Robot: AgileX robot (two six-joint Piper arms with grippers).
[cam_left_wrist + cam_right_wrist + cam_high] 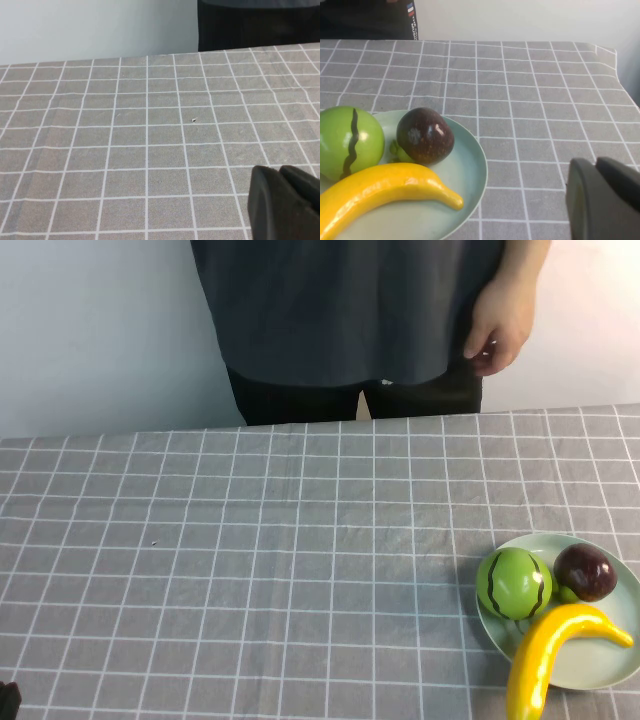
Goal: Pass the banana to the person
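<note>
The yellow banana (545, 655) lies curved across the front of a pale green plate (605, 670) at the table's right front, one end overhanging the rim. It also shows in the right wrist view (380, 192). The person (340, 310) in a dark grey shirt stands behind the table's far edge, bare hand (500, 330) hanging at the side. My right gripper (595, 162) is shut and empty, well above the cloth just right of the plate. My left gripper (277, 170) is shut and empty at the table's left front; only a dark bit shows in the high view (8, 698).
A round green striped fruit (514, 583) and a dark purple fruit (586, 571) sit on the plate behind the banana. A grey checked cloth (280, 540) covers the table. The table's right edge (615, 60) is near the plate.
</note>
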